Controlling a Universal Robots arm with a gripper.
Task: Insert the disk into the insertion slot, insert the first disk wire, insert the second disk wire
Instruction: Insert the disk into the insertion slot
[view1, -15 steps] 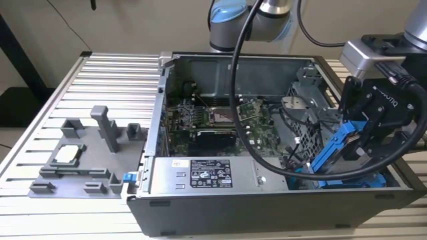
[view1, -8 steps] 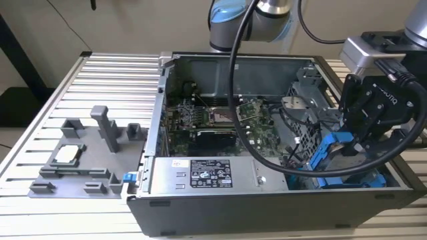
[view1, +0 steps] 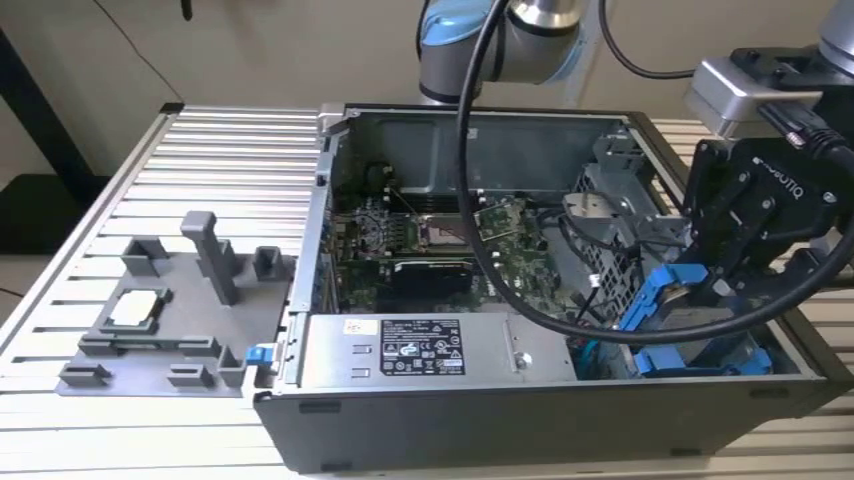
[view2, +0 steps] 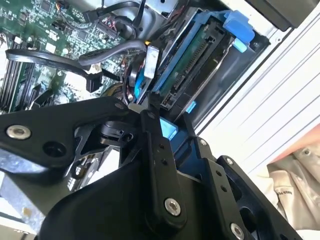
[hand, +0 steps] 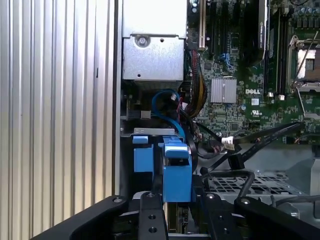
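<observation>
Claw was clamped on disk, tilted over insertion slot. Judged rigid, fairly heavy, shock-sensitive; blue frame edges looked best hold.

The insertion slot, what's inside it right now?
The disk, held by the gripper, sits tilted and partly in the insertion slot. The slot's floor beneath it is covered by the disk and the case wall.

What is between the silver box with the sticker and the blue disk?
Black wires lie between the box and the disk, seen in the exterior view.
</observation>
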